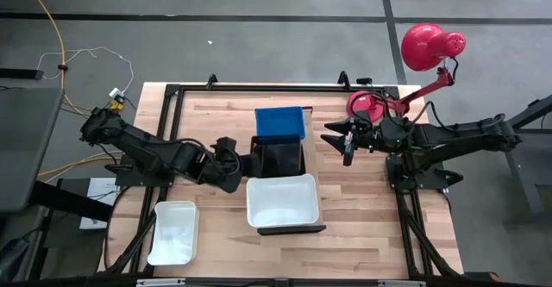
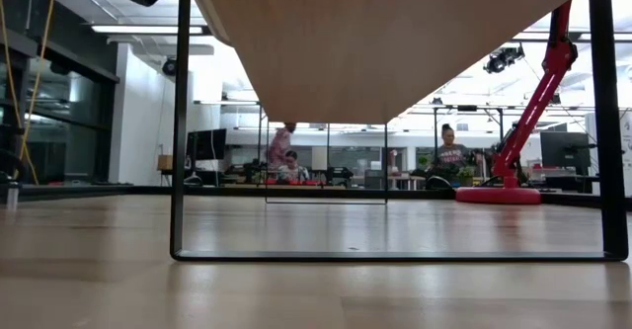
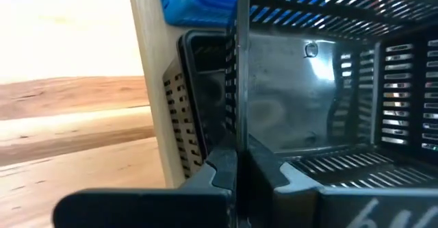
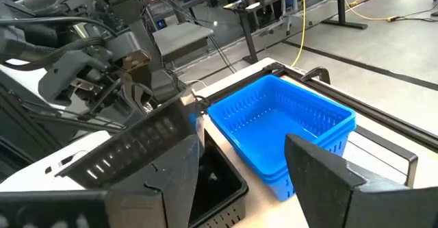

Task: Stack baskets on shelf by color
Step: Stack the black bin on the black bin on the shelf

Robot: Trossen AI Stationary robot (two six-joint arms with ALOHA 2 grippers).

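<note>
A black mesh basket (image 1: 278,156) sits mid-shelf between a blue basket (image 1: 280,121) on the far side and a white basket (image 1: 282,201) on the near side. The pale shelf (image 3: 154,84) runs from the far side to the near side of the table. My left gripper (image 1: 250,161) is at the black basket's left wall, shut on it. In the left wrist view a second black basket (image 3: 181,111) shows just beneath the held one. My right gripper (image 1: 339,142) hovers open to the right of the black basket, touching nothing. Another white basket (image 1: 172,231) rests on the tabletop at the near left. My left gripper (image 3: 236,170) holds the upper black basket by its left side wall (image 3: 233,105), one finger inside the basket and one outside. The fingers come in at a downward slant from the table's left. Whether the basket is lifted clear of the one beneath cannot be told.
A red lamp (image 1: 427,46) stands with its base (image 1: 366,106) at the far right, close behind my right gripper. The low view looks under the shelf (image 2: 395,42) through its dark rail frame (image 2: 180,122). People sit in the room beyond. There is bare tabletop between the left white basket and the shelf.
</note>
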